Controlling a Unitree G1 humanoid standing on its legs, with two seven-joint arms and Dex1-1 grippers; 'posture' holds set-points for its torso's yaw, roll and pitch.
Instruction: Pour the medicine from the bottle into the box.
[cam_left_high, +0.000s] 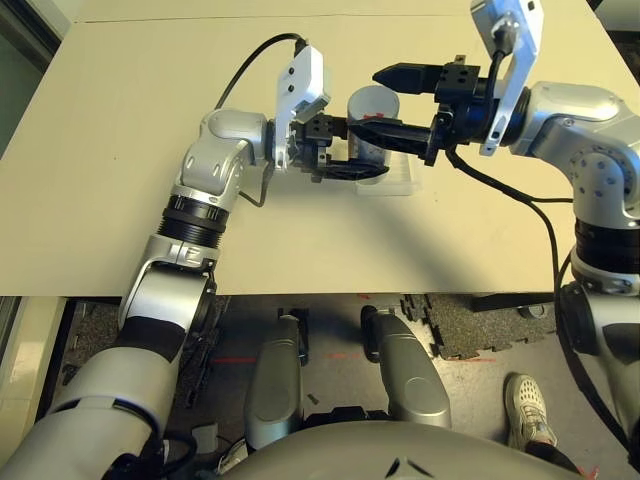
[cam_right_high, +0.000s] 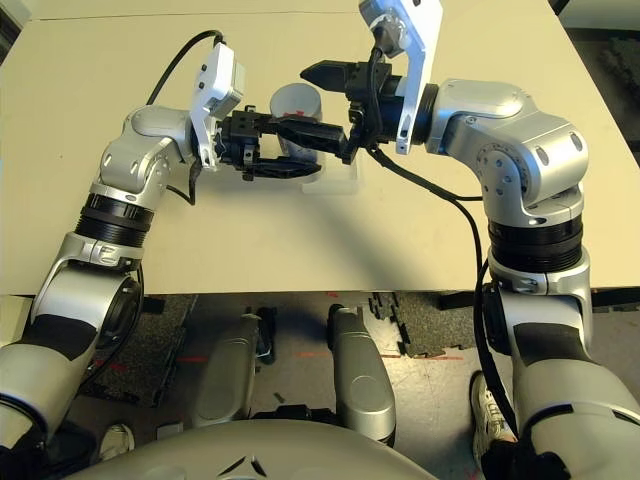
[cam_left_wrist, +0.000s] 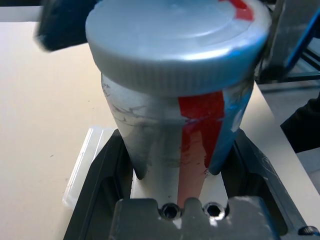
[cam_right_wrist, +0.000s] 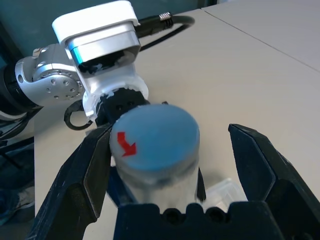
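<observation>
Black fingers of the left gripper (cam_left_wrist: 175, 165) are clamped on the lower body of the small silver-grey cylindrical bottle (cam_left_wrist: 170, 145), holding it upright over the clear shallow plastic box (cam_left_wrist: 87, 165). The right gripper (cam_right_wrist: 170, 155) has its fingers spread wide on either side of the bottle's round grey cap (cam_right_wrist: 155, 135), which is on and bears a red arrow. Underneath lies a plain beige desk (cam_left_high: 150, 100); dark floor shows beyond its near edge.
</observation>
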